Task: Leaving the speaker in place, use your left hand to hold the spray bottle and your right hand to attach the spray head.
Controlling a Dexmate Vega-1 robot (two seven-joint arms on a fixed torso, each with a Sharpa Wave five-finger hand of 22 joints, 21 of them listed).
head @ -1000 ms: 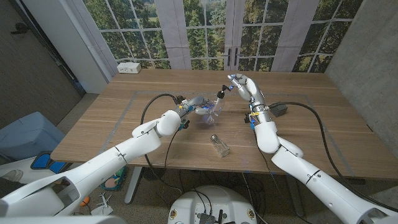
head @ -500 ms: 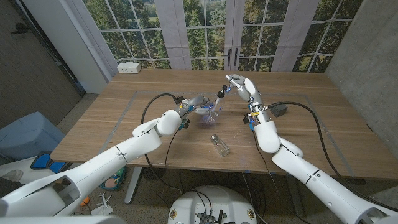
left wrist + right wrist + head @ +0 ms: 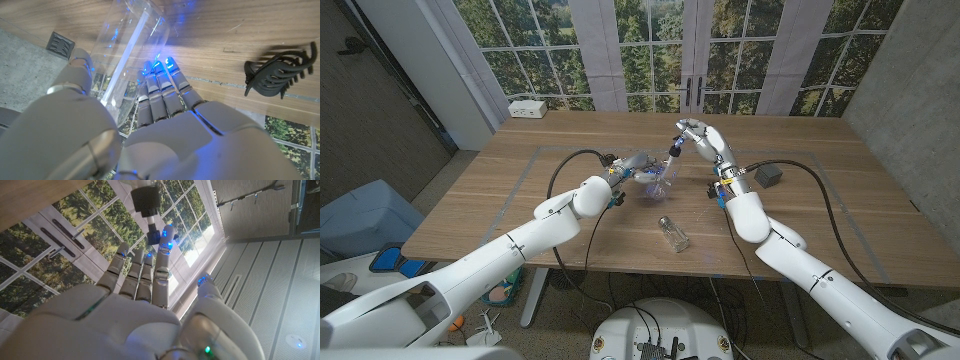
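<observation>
While the left hand [image 3: 635, 165] holds the clear plastic spray bottle [image 3: 657, 181] at centre frame, the right hand [image 3: 703, 139] is near the black-and-white spray head [image 3: 673, 148] above its neck

The bottle looks light, smooth and slippery, so grasp its body, not the neck

the clear spray bottle [image 3: 658, 178] is held tilted in the left hand [image 3: 638, 165]; the spray head [image 3: 673, 150] is near the right hand [image 3: 705, 137], seemingly at the bottle's neck.

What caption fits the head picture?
Left hand holds the clear spray bottle while right hand reaches for the spray head.
</observation>
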